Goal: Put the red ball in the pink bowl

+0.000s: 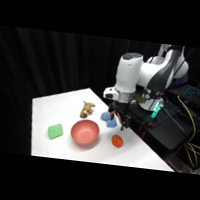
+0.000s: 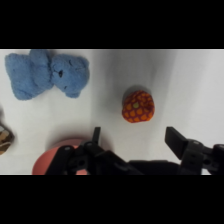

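The red ball point(image 1: 117, 140) point(image 2: 138, 106) lies on the white table, to the right of the pink bowl point(image 1: 84, 132). In the wrist view the ball sits just beyond the gripper point(image 2: 134, 139), roughly between its two spread black fingers point(image 2: 177, 140), with nothing held. A rim of the pink bowl point(image 2: 50, 159) shows at the lower left, partly hidden by the linkage. In the side view the gripper point(image 1: 119, 122) hangs above the table, behind and above the ball, in front of the blue toy.
A blue lumpy toy point(image 1: 107, 118) point(image 2: 46, 72) lies behind the ball. A tan-brown toy point(image 1: 87, 109) point(image 2: 4, 135) sits at the back of the table. A flat green block point(image 1: 55, 131) lies left of the bowl. The table's right edge point(image 1: 148, 144) runs close to the ball.
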{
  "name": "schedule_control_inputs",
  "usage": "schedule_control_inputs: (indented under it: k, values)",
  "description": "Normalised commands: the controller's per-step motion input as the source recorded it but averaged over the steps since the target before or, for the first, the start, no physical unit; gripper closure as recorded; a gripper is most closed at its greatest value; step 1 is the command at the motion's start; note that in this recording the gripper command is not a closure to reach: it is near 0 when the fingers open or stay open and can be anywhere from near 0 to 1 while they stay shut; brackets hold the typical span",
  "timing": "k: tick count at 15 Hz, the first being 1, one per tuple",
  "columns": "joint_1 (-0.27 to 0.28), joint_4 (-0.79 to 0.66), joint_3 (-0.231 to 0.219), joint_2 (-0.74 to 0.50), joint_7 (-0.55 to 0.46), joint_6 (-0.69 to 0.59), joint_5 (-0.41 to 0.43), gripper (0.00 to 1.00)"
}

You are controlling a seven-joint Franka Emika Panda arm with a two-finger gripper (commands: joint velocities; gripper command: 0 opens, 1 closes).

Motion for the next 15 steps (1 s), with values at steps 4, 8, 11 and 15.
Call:
schedule_control_inputs:
  k: [4, 8, 11, 15]
  values:
    - [0.073, -0.03, 0.048, 0.19, -0.02, 0.37, 0.0, 0.0]
    - [0.074, 0.08, 0.018, 0.3, -0.07, 0.29, -0.043, 0.0]
    - [0.061, 0.16, 0.01, 0.34, -0.13, 0.25, -0.03, 0.0]
    - [0.132, 0.23, -0.145, 0.32, -0.07, 0.23, -0.157, 0.0]
